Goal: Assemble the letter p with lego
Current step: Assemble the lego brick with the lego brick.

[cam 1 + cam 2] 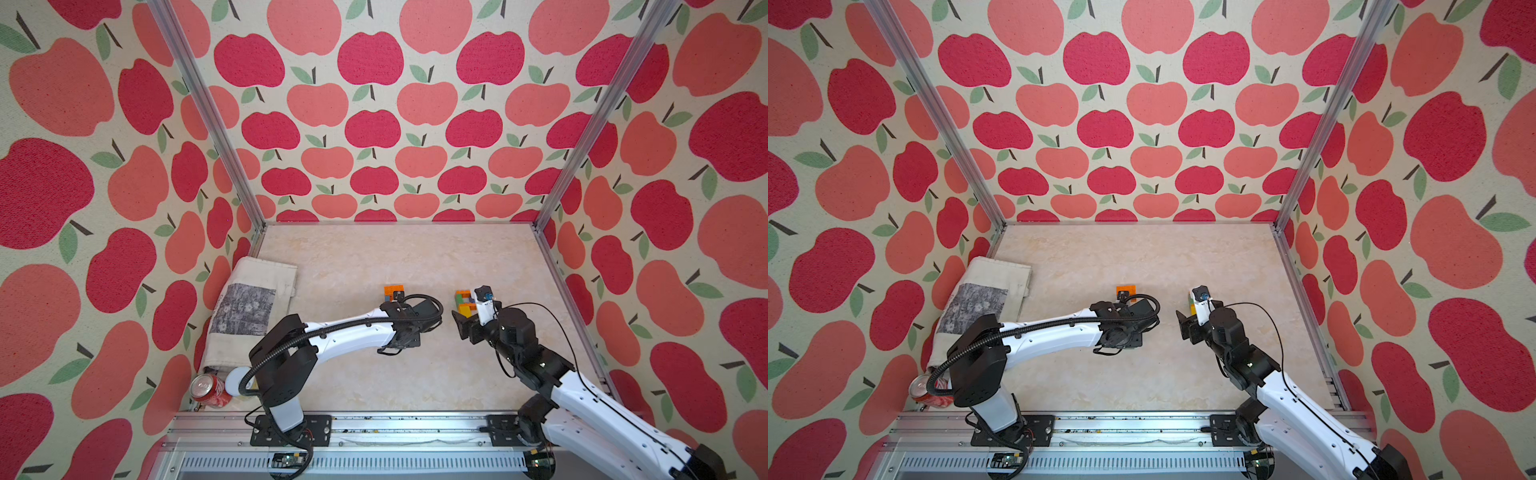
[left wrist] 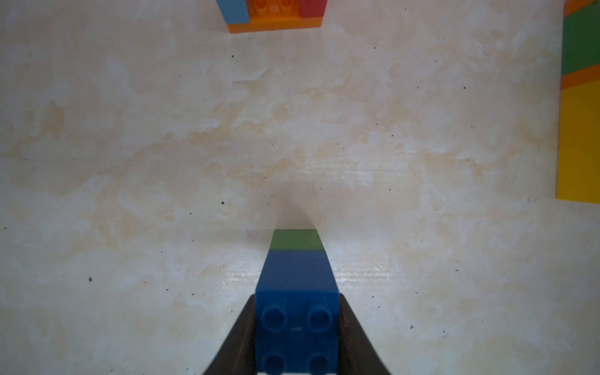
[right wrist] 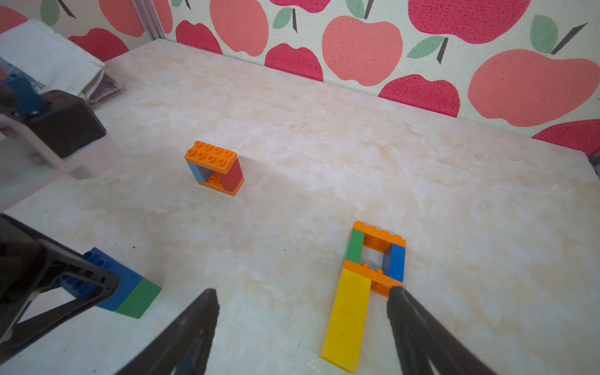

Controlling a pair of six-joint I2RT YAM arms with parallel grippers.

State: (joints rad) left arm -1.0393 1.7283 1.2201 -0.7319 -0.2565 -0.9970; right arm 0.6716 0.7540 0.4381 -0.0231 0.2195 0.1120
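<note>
My left gripper point(image 2: 297, 300) is shut on a dark blue lego brick point(image 2: 297, 279) with a green brick point(image 2: 297, 239) stuck to its far end. This pair point(image 3: 125, 287) is held a little above the tabletop, left of the right arm. A flat p-shaped lego build point(image 3: 352, 311) has a yellow stem and a loop of orange, green and blue, and shows in both top views point(image 1: 464, 302) point(image 1: 1191, 309). My right gripper point(image 3: 302, 303) stands open, and the yellow stem lies on the table, below and beyond its fingers. Both fingertips are well above the table.
A small upright frame of orange plates with light blue and red bricks point(image 3: 214, 168) point(image 1: 394, 291) stands behind the left gripper. A folded printed cloth point(image 1: 253, 299) and a red can point(image 1: 208, 388) lie along the left wall. Apple-patterned walls enclose the table.
</note>
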